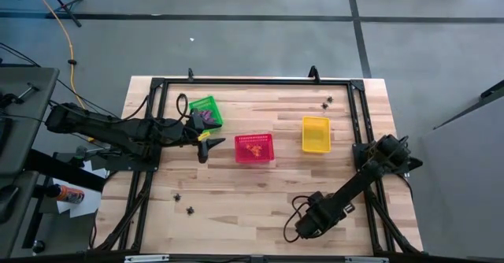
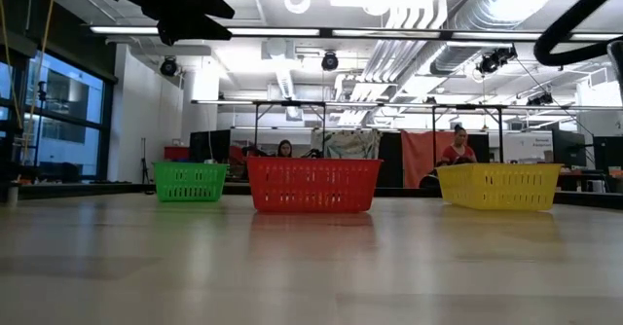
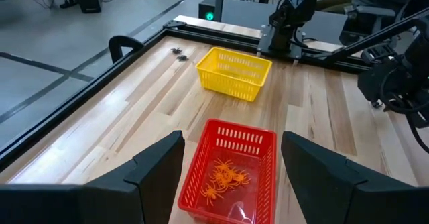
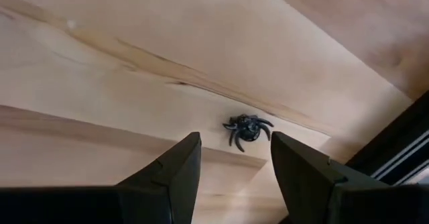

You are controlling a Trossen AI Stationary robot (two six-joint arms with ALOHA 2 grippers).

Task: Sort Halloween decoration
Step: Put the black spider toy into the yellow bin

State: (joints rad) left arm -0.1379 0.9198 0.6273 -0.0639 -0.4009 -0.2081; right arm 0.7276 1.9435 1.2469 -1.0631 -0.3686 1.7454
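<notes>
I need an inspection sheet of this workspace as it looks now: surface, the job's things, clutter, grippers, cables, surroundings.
Surface: wooden table, framed by black rails.
Job's things: orange trinkets in the red basket; purple trinkets in the green basket; yellow basket looks empty; black trinkets loose near the front-left and the back-right corner; a black spider on the wood.
Clutter: nothing seen on the table.
Grippers: left gripper open, beside the red basket; right gripper open, over the black spider.
Cables: yellow cable on the floor, left of the table.
Surroundings: two people seated beyond the baskets.
</notes>
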